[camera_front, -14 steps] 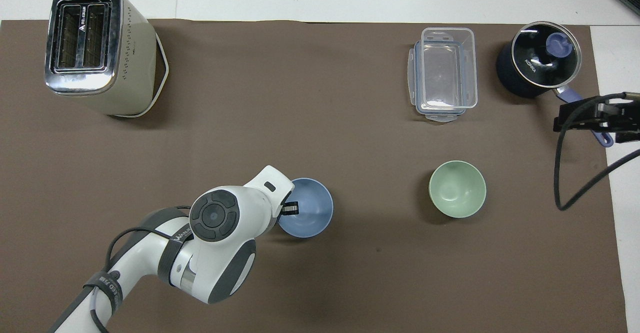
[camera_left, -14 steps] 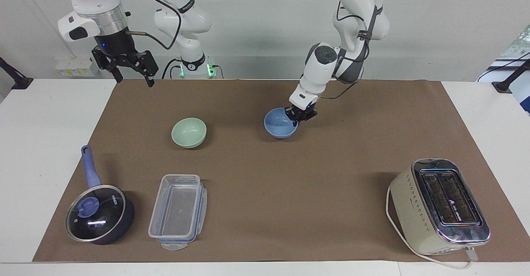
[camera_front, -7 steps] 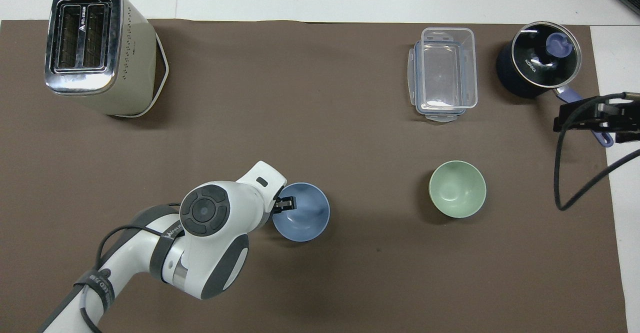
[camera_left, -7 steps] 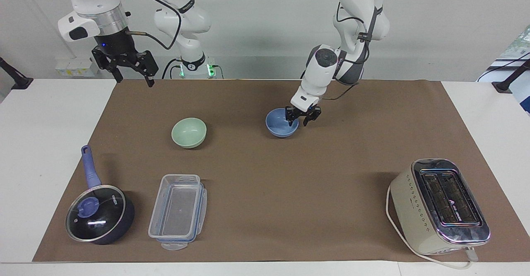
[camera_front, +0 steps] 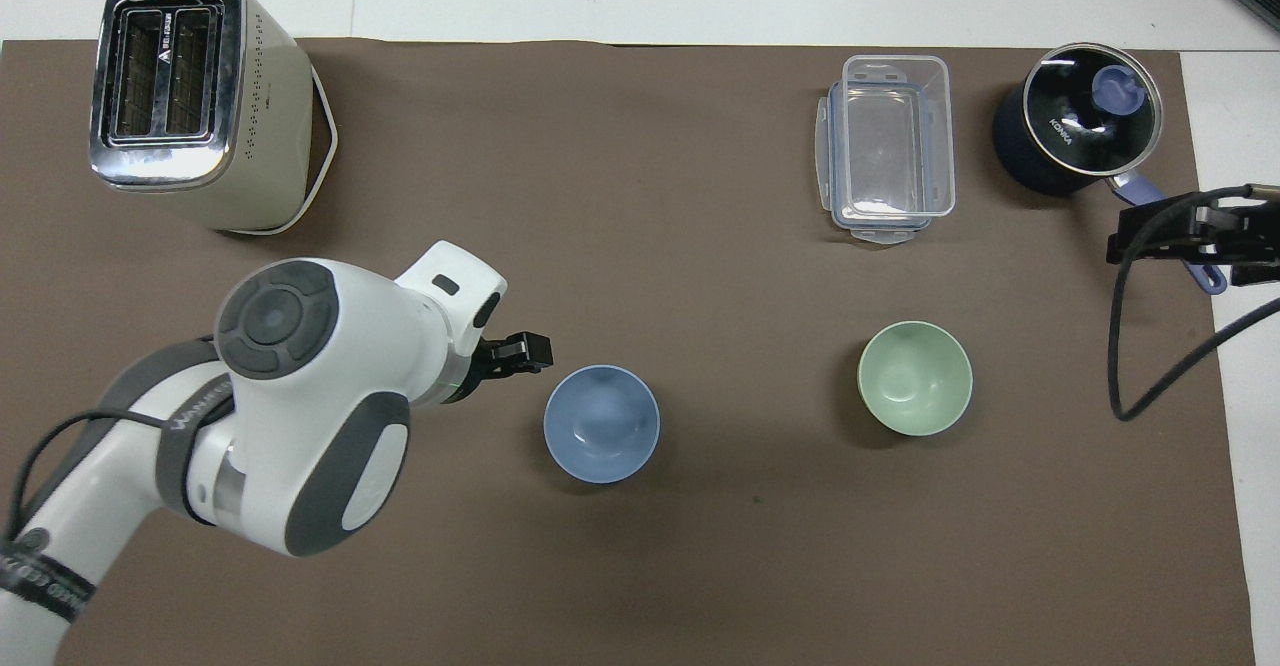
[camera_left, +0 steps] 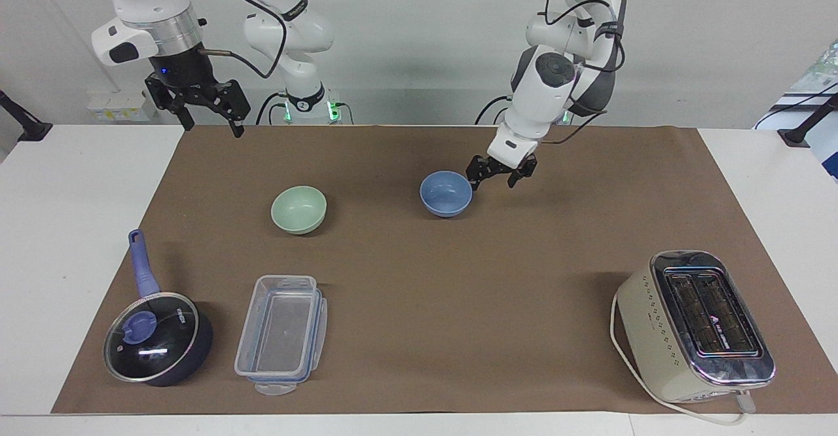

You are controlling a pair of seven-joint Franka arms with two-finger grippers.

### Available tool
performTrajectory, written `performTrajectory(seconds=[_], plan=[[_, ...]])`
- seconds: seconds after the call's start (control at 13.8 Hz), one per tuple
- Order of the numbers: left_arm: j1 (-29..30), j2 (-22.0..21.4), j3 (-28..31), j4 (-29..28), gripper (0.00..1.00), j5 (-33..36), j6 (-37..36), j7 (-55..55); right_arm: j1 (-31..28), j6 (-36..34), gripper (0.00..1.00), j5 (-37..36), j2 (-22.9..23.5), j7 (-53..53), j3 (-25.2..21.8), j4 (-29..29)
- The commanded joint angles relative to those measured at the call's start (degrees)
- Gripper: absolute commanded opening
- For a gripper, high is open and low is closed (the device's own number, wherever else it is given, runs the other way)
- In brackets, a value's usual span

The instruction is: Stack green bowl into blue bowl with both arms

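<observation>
**Brown mat, two bowls apart, both grippers empty**

Brown paper mat point(camera_left: 419, 331) covers most of the white table point(camera_left: 72, 239). Largest on it is the cream toaster point(camera_left: 694, 325), at the left arm's end and far from the robots. At the right arm's end sit the dark lidded saucepan point(camera_left: 157, 338) and a clear plastic container point(camera_left: 281, 331) beside it. The green bowl point(camera_left: 298, 209) and the blue bowl point(camera_left: 446, 193) stand upright nearer the robots, well apart (nothing stacked yet). The left gripper point(camera_left: 495, 181) hangs just beside the blue bowl, off its rim, fingers spread and holding nothing. The right gripper point(camera_left: 208, 125) waits raised over the mat's edge by the saucepan's handle, fingers spread too.
</observation>
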Motion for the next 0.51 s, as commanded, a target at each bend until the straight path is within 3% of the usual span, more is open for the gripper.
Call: performTrajectory(seconds=[0.0,0.14,0.43], plan=[[4.4,-0.3,-0.3,4.2,1.00,-0.6,-5.5,4.6,-0.7,-0.5,1.00,0.7,-0.3,0.8,0.4,-0.2],[7.6,0.4,-0.2,8.0,1.00,-0.6,-9.1,6.9,-0.7,-0.5,1.00,0.7,-0.3,0.8,0.4,-0.2],[15.1,0.3,-0.2,10.4,1.00,1.0,-12.1,15.7,-0.7,-0.5,1.00,0.7,-0.3,0.8,0.4,-0.2]])
